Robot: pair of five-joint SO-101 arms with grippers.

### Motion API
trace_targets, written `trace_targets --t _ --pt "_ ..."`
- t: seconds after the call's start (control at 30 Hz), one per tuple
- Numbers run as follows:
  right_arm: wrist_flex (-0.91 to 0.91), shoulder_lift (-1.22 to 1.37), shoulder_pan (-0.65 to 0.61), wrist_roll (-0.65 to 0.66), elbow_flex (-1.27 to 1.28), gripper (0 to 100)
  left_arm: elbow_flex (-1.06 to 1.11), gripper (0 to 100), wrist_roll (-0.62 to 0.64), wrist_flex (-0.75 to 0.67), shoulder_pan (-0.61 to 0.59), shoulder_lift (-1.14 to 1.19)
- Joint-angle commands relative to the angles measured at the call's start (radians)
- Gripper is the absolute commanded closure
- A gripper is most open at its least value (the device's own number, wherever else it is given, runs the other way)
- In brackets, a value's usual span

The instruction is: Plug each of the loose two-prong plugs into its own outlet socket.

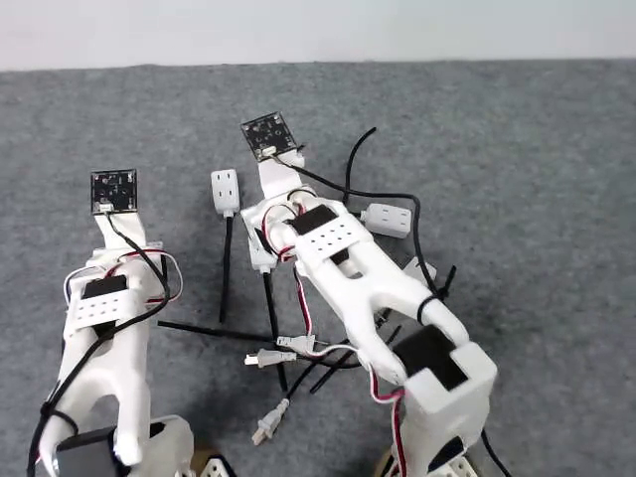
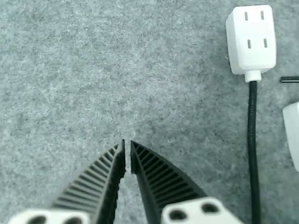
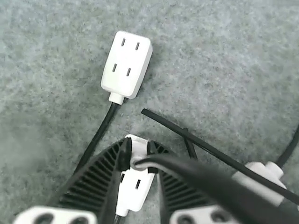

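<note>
Four white outlet sockets lie on the grey carpet, each on a black cord: one (image 1: 226, 190) between the arms, one (image 1: 389, 220) to the right, one (image 3: 134, 183) under the right arm, and one partly hidden by that arm. My right gripper (image 3: 138, 147) is shut on the end of a thin black cord, above that third socket. The socket between the arms (image 3: 127, 64) lies just beyond it. Two loose two-prong plugs (image 1: 266, 358) (image 1: 265, 426) on black cords lie near the arm bases. My left gripper (image 2: 127, 145) is shut and empty over bare carpet, left of the same socket (image 2: 251, 38).
Black cords (image 1: 225, 266) run from the sockets toward the arm bases and cross one another by the plugs. A loose black cord (image 1: 356, 151) curls behind the right arm. The carpet's far half and right side are open room.
</note>
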Motion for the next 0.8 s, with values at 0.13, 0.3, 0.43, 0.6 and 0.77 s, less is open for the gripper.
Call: trace_targets --t 0.13,0.3,0.43,0.6,0.77 --pt "0.147 0.088 -0.039 0.104 -0.114 99.0 -0.012 99 0.009 -0.025 -0.008 -0.023" --pt "0.183 0.12 -0.054 0.129 -0.163 98.7 -0.012 99 0.009 -0.025 -0.008 -0.023" --pt "0.186 0.116 -0.074 0.126 -0.175 88.3 -0.012 99 0.008 -0.025 -0.008 -0.023" --pt "0.257 0.096 -0.15 0.078 -0.195 72.6 -0.012 99 0.008 -0.025 -0.008 -0.023" --pt "0.259 0.099 -0.174 0.043 -0.193 72.4 -0.012 99 0.008 -0.025 -0.008 -0.023"
